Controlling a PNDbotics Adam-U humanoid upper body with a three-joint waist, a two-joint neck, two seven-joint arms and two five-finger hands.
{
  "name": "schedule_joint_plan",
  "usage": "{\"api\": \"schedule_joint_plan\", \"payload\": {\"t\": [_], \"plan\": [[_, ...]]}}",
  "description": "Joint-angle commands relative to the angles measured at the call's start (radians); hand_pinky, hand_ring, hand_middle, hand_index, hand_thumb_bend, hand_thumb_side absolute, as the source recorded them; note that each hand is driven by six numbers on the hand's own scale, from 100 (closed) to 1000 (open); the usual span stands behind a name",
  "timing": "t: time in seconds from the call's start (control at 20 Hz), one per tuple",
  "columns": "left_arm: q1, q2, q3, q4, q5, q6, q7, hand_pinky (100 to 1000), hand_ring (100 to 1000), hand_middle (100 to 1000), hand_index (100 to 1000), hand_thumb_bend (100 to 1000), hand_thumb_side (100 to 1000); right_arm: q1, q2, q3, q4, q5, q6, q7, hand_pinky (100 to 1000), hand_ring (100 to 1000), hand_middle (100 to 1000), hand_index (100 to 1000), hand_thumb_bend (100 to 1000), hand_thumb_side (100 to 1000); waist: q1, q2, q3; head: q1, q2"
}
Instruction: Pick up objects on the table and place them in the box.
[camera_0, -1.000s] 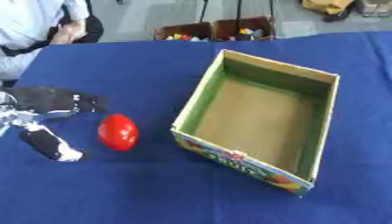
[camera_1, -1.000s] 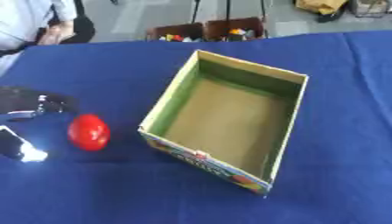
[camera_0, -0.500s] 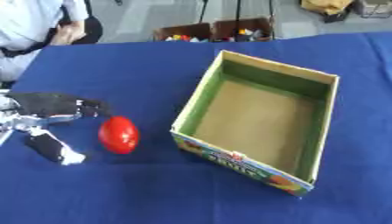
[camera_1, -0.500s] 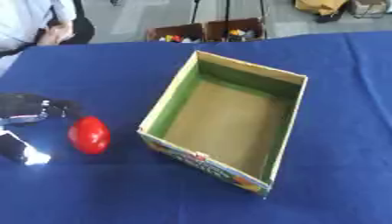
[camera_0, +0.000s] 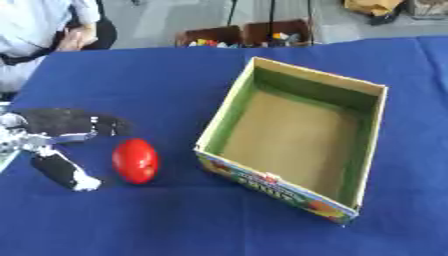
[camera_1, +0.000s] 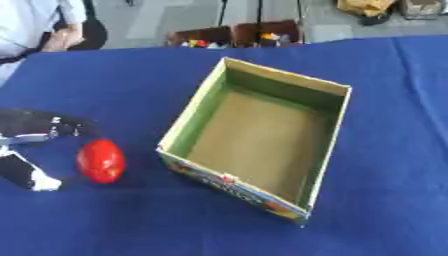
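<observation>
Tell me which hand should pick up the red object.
Left. The left hand lies open right beside the red egg-shaped object, fingers and thumb just short of it. The right hand shows in neither view. The cardboard box sits empty nearby.

1. A table (camera_0: 175, 80) covered in blue cloth carried everything.
2. An open cardboard box (camera_0: 293, 137), empty, stood right of centre.
3. A red egg-shaped object (camera_0: 135, 160) lay just left of the box, apart from it.
</observation>
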Motion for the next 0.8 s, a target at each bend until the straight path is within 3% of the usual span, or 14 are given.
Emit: {"api": "schedule_joint_plan", "payload": {"t": [0.05, 0.15, 0.2, 0.4, 0.8], "plan": [[-0.023, 0.031, 0.040, -0.043, -0.015, -0.115, -0.136, 824, 1000, 1000, 1000, 431, 617, -0.004, -0.015, -0.002, -0.012, -0.001, 0.000, 0.003, 740, 791, 648, 754, 100, 961, -0.017, -0.005, 0.002, -0.002, -0.006], [-0.026, 0.029, 0.036, -0.047, 0.005, -0.113, -0.136, 830, 1000, 1000, 1000, 474, 629, -0.003, -0.015, -0.002, -0.012, -0.002, 0.001, 0.003, 741, 792, 648, 754, 100, 963, -0.017, -0.007, 0.002, 0.002, -0.007], [-0.027, 0.030, 0.031, -0.045, 0.017, -0.114, -0.136, 866, 1000, 1000, 1000, 550, 650, -0.003, -0.015, -0.002, -0.012, -0.002, 0.001, 0.003, 741, 792, 648, 754, 100, 964, -0.016, -0.008, 0.002, 0.004, -0.007], [-0.028, 0.029, 0.008, -0.029, 0.039, -0.130, -0.136, 872, 1000, 1000, 1000, 636, 667, -0.004, -0.014, -0.002, -0.012, -0.005, 0.002, 0.004, 741, 792, 647, 754, 100, 966, -0.016, -0.008, -0.002, 0.007, -0.009], [-0.050, 0.015, -0.031, 0.019, 0.019, -0.159, -0.136, 865, 1000, 1000, 1000, 604, 660, -0.008, -0.013, -0.001, -0.012, -0.010, 0.001, 0.008, 742, 793, 647, 754, 100, 967, -0.015, -0.007, -0.012, 0.014, -0.011]]}}
